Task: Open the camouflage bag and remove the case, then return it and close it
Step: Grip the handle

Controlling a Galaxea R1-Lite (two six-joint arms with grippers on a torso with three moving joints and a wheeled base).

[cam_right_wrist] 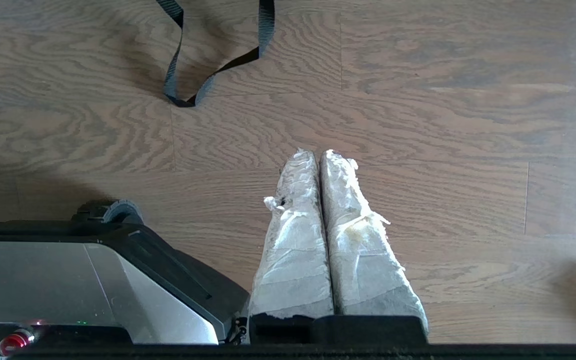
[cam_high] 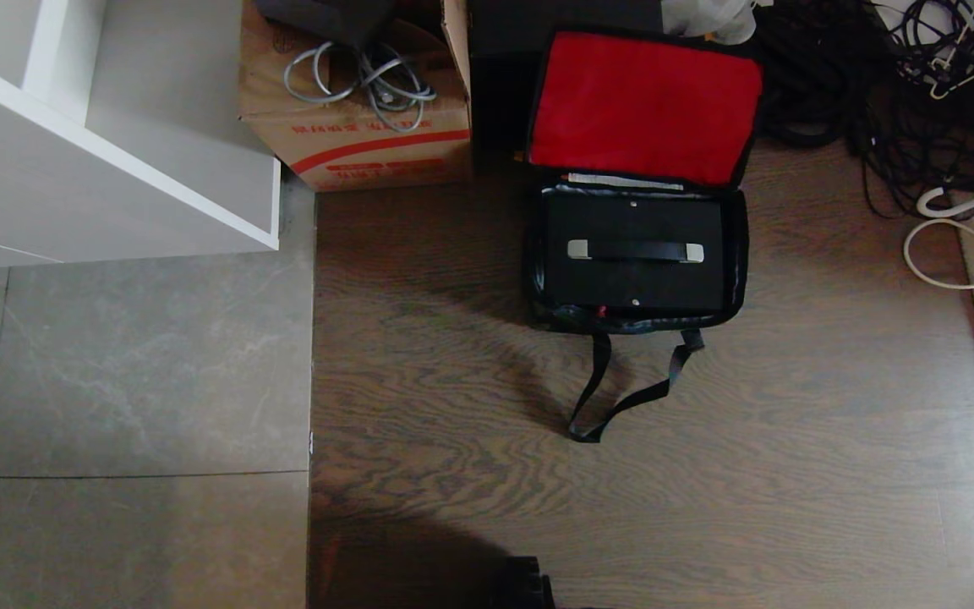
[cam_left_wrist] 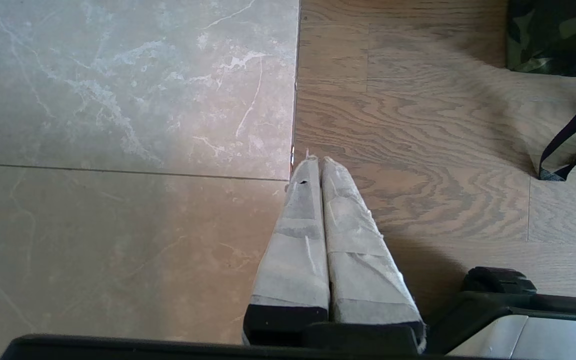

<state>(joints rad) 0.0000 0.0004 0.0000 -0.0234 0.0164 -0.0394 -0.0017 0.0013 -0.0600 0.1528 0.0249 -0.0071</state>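
Note:
The camouflage bag (cam_high: 736, 245) stands open on the wooden floor, its red-lined lid (cam_high: 643, 106) leaning back. Inside it lies the black case (cam_high: 632, 283), its black handle (cam_high: 635, 250) with silver ends facing up. The bag's black strap (cam_high: 622, 397) trails over the floor towards me. A camouflage corner of the bag (cam_left_wrist: 553, 37) and the strap (cam_left_wrist: 568, 145) show in the left wrist view; the strap loop (cam_right_wrist: 208, 75) also shows in the right wrist view. My left gripper (cam_left_wrist: 316, 160) and right gripper (cam_right_wrist: 315, 152) hang shut and empty above the floor, well short of the bag. Neither arm appears in the head view.
A brown cardboard box (cam_high: 360, 127) with grey cable stands left of the bag, a taller black box (cam_high: 495, 76) between them. A white shelf unit (cam_high: 115, 144) is at the far left. Tangled black cables (cam_high: 901, 93) and a white cord (cam_high: 943, 254) lie to the right. My base (cam_right_wrist: 93, 280) sits beside the grippers.

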